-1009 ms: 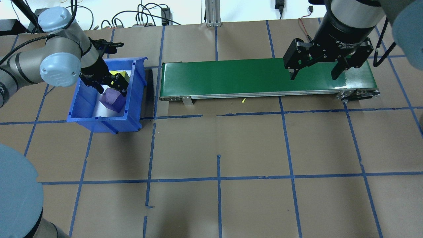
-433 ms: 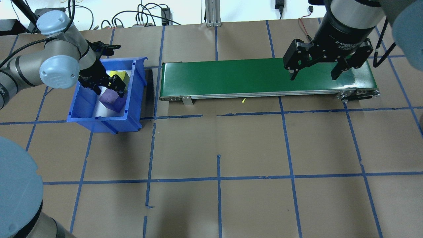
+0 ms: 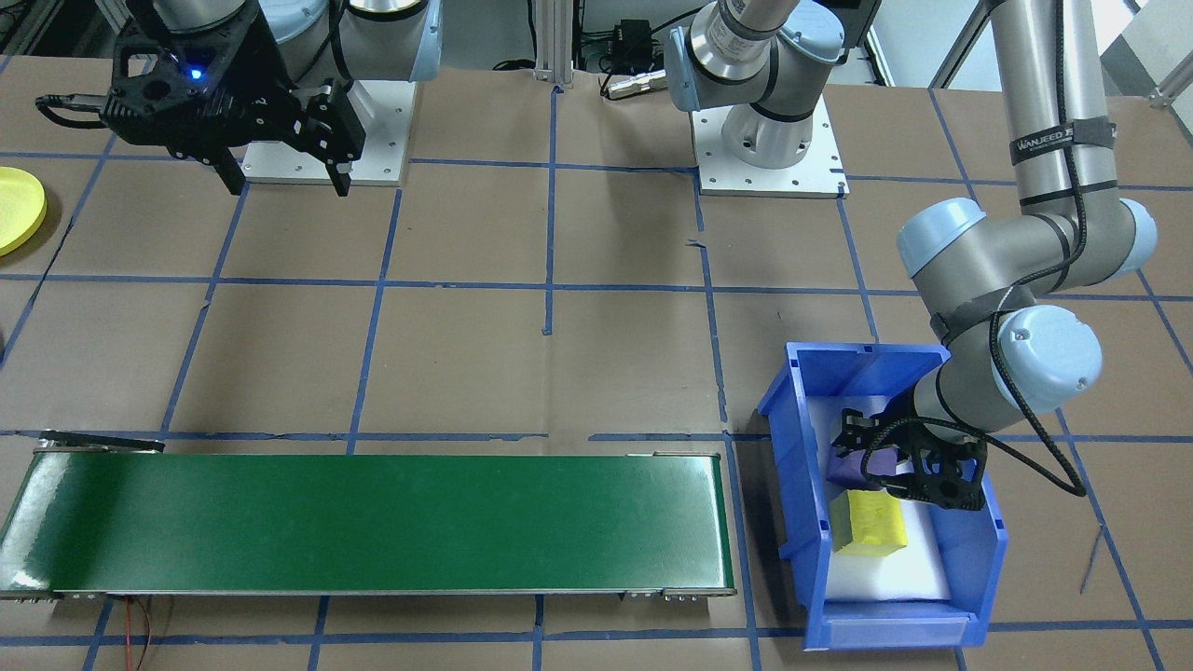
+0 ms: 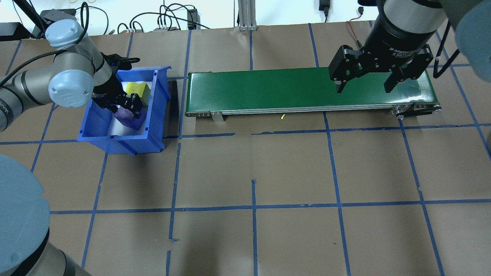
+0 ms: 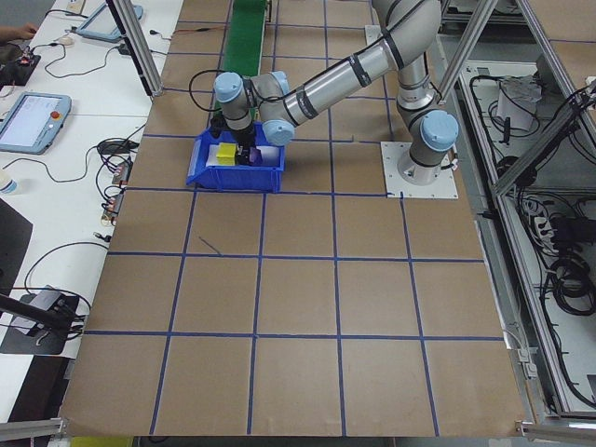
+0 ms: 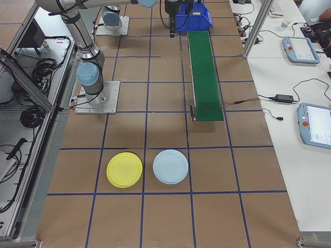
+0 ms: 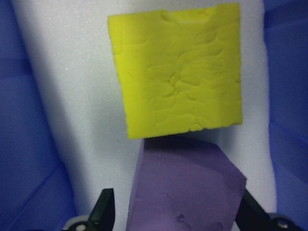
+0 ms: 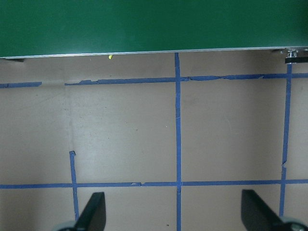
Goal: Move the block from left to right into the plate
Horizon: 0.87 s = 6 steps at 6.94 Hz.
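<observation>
A purple block point(image 7: 185, 187) and a yellow block point(image 7: 178, 86) lie on white foam inside the blue bin point(image 4: 126, 143). My left gripper point(image 4: 122, 105) is down in the bin, closing, with one finger on each side of the purple block point(image 4: 129, 118) and small gaps showing in the left wrist view. From the front, the left gripper point(image 3: 909, 463) covers most of the purple block point(image 3: 846, 469), and the yellow block point(image 3: 869, 524) sits just in front of it. My right gripper point(image 4: 364, 82) hangs open and empty above the open table beside the conveyor. The yellow plate point(image 6: 124, 169) lies on the table far to the right.
A long green conveyor belt point(image 4: 268, 90) runs from beside the bin toward the right arm. A light blue plate point(image 6: 170, 166) sits next to the yellow one. Blue tape lines grid the brown table. Cables run along the far edge.
My left gripper has sunk lower into the bin and now straddles the purple block. The right arm has not moved.
</observation>
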### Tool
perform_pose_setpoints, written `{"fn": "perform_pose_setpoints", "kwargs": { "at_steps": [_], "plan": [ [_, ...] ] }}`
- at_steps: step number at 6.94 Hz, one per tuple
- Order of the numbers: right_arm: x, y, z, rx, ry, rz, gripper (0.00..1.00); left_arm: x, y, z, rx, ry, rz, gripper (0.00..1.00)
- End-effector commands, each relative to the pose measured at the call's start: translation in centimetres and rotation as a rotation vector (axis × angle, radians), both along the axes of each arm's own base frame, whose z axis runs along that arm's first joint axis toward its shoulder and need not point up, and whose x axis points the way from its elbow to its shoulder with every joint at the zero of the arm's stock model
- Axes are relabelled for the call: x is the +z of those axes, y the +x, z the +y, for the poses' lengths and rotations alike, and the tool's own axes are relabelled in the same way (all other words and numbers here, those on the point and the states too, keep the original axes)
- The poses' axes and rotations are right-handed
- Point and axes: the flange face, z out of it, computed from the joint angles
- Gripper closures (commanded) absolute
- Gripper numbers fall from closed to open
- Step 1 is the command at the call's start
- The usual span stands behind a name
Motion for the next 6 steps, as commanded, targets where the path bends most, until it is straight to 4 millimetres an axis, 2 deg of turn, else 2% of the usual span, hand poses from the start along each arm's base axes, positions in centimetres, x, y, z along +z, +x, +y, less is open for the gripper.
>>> {"fn": "perform_pose_setpoints", "kwargs": {
  "at_steps": [1,2,3,4,5,6],
  "plan": [
    [0.0,0.0,0.0,0.0,0.0,0.0,0.0,2.2,-0.1,0.2,0.038,-0.002,-0.009,0.81],
    [0.0,0.0,0.0,0.0,0.0,0.0,0.0,5.5,-0.4,0.5,0.045,-0.016,-0.013,0.81],
    [0.0,0.0,0.0,0.0,0.0,0.0,0.0,9.8,-0.7,1.3,0.092,-0.008,-0.016,0.81],
    [0.0,0.0,0.0,0.0,0.0,0.0,0.0,12.7,-1.8,1.1,0.108,-0.036,-0.017,0.81],
    [0.0,0.0,0.0,0.0,0.0,0.0,0.0,14.6,-4.9,0.9,0.122,-0.072,-0.022,0.81],
    [0.0,0.0,0.0,0.0,0.0,0.0,0.0,16.8,-9.0,0.6,0.188,-0.12,-0.024,0.81]
  ]
}}
